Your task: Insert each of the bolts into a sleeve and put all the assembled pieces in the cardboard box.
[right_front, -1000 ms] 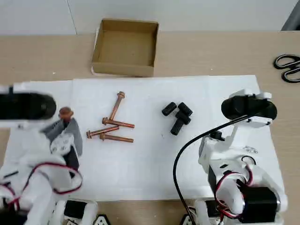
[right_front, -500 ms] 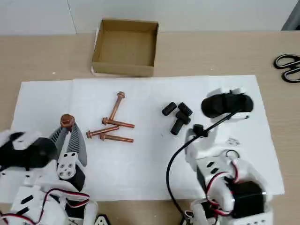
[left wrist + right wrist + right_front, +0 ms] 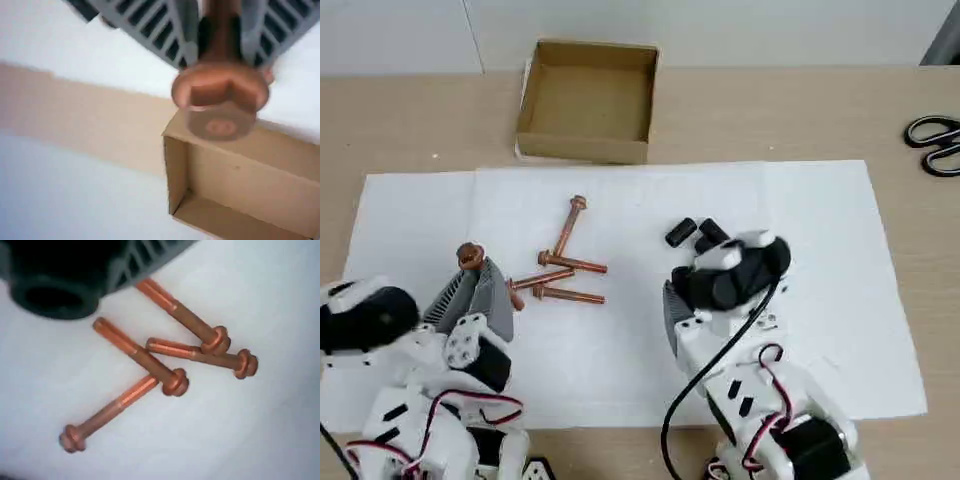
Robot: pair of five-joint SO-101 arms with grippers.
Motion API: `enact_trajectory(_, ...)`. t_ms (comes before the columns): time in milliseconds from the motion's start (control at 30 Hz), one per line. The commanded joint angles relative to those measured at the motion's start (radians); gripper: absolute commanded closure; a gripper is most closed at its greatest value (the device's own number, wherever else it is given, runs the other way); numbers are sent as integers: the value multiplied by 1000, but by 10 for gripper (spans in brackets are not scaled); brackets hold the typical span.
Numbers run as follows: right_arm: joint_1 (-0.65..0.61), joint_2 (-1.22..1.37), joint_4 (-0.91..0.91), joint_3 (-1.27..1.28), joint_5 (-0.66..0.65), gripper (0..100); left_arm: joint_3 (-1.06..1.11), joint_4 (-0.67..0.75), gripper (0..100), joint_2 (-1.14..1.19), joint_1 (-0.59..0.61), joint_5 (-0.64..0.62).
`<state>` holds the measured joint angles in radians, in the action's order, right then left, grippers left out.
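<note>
My left gripper (image 3: 480,282) stands at the paper's front left, shut on a copper bolt (image 3: 470,255) whose head points up. In the left wrist view the bolt head (image 3: 220,102) sticks out between the grey fingers (image 3: 150,20), with the cardboard box (image 3: 250,185) beyond it. My right gripper (image 3: 675,305) is at mid-table, shut on a black sleeve (image 3: 55,290) just above the paper. Several loose bolts (image 3: 570,264) lie between the two arms; the right wrist view shows these bolts (image 3: 160,367) close below. Two sleeves (image 3: 695,232) lie behind the right arm.
The open cardboard box (image 3: 588,100) sits at the back, beyond the white paper (image 3: 820,220). Black scissors (image 3: 935,145) lie at the far right edge of the table. The right arm's black cable (image 3: 705,380) loops over the paper's front.
The right arm has swung left and down, over the sleeve pile, toward the bolts. The left arm has lowered and shifted slightly right with its bolt.
</note>
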<state>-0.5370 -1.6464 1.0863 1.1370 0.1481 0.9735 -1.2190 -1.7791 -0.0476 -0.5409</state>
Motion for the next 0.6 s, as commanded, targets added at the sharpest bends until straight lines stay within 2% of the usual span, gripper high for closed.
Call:
enact_trajectory(0, -31, -65, -33, 15, -28, 996, 5, 98, 995, -5, -5, -44)
enact_trajectory(167, -117, -131, -30, 74, -32, 996, 35, 160, 995, -3, -6, -46)
enact_trajectory(267, -193, -163, -31, 118, -32, 996, 35, 158, 995, -9, -57, -49)
enact_trajectory(433, -291, -166, -35, 133, -34, 996, 35, 160, 995, -9, -166, -155)
enact_trajectory(567, -340, -166, -35, 133, -34, 996, 33, 158, 995, -9, -184, -180)
